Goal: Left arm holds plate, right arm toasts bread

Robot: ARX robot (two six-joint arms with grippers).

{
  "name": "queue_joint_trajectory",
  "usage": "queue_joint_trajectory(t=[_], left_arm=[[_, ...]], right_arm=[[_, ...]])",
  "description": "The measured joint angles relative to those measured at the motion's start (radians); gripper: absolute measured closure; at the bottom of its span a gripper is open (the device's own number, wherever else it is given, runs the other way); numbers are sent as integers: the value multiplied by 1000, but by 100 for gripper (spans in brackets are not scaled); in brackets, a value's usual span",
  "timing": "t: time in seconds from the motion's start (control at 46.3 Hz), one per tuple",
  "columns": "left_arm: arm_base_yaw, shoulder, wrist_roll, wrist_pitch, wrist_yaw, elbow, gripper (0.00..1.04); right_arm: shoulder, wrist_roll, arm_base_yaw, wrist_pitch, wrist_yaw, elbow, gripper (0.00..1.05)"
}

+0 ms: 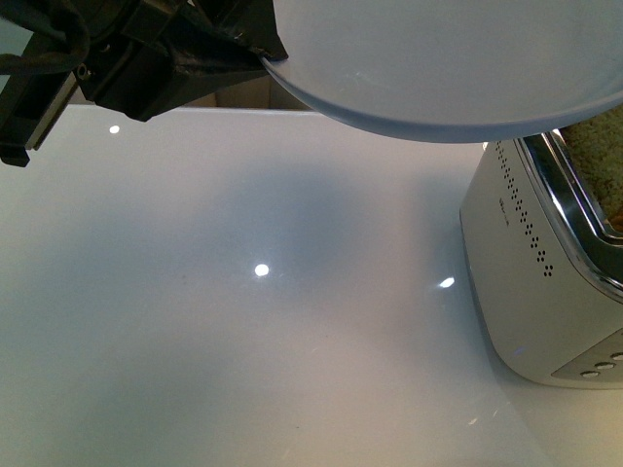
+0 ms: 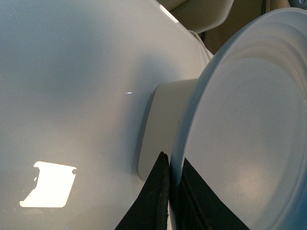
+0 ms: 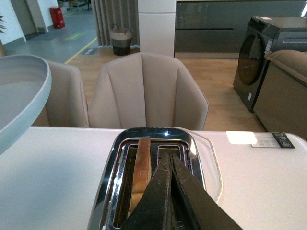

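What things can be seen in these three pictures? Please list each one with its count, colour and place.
plate: one, pale blue-white, held in the air above the table, near the toaster
toaster: one, white with a chrome top, on the table at the robot's right
bread: one slice, brown, standing in a toaster slot
table: one, glossy white, under the toaster
chairs: two, beige, behind the table
washing machine: one, dark grey, at the far side of the room
basket: one, dark, on the floor by the curtain
left gripper: one, black, shut on the plate's rim
right gripper: one, black, shut, above the toaster's top
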Motion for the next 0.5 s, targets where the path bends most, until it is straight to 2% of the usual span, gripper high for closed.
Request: queue_joint_trajectory(t=[0.496], left_arm=[[0, 0, 0, 0, 0, 0, 102]], right_arm=[[-190, 4, 0, -113, 0, -76, 103]])
